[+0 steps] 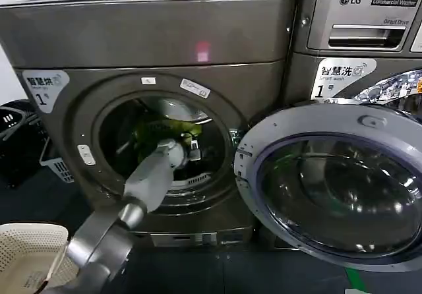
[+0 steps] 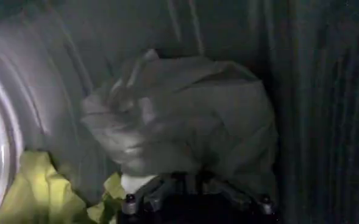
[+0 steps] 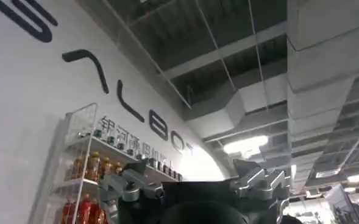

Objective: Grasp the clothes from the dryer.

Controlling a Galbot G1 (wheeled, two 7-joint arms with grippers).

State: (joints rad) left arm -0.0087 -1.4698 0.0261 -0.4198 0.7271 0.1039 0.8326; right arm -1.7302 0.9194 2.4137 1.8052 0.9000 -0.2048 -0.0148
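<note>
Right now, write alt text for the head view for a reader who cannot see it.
The robot's left arm reaches through the round opening of the dryer, with the left gripper inside the drum by the lime-green clothes. The glass door hangs open to the right, a cream basket sits lower left.

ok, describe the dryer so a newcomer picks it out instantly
Two front-loading machines stand side by side. The dryer is the dark bronze-grey one on the left, its round opening showing lime-green clothes, with the left claw reaching inside. Like its LG-branded neighbour, it has a white corner label marked 1.
</note>
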